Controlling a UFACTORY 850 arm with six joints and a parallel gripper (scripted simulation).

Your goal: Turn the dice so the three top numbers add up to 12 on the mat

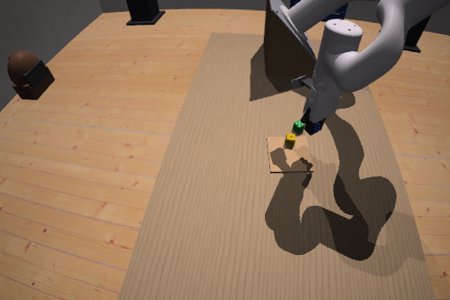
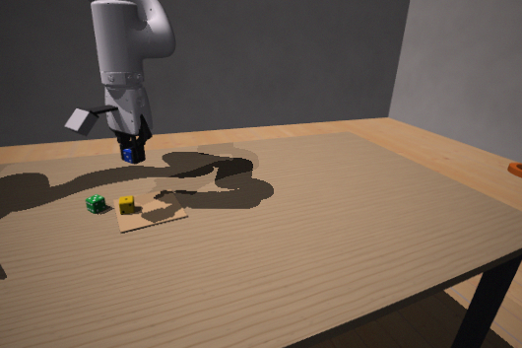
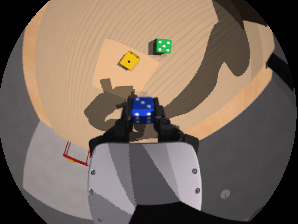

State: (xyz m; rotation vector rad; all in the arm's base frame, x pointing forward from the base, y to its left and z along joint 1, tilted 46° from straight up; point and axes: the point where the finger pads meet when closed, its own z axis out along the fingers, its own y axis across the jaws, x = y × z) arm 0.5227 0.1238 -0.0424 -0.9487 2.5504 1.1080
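Note:
My gripper is shut on a blue die and holds it in the air, well above the table. The blue die also shows in the wrist view and in the top view. A yellow die lies on the tan mat near its corner, one pip on top in the wrist view. A green die lies on the table just off the mat, beside the yellow die. In the top view the yellow die and green die are to the left of my gripper.
A dark slanted panel stands on the table behind the dice. An orange object lies on the floor beyond the table, at the right edge of the picture. A brown object and dark posts stand on the floor beyond the table.

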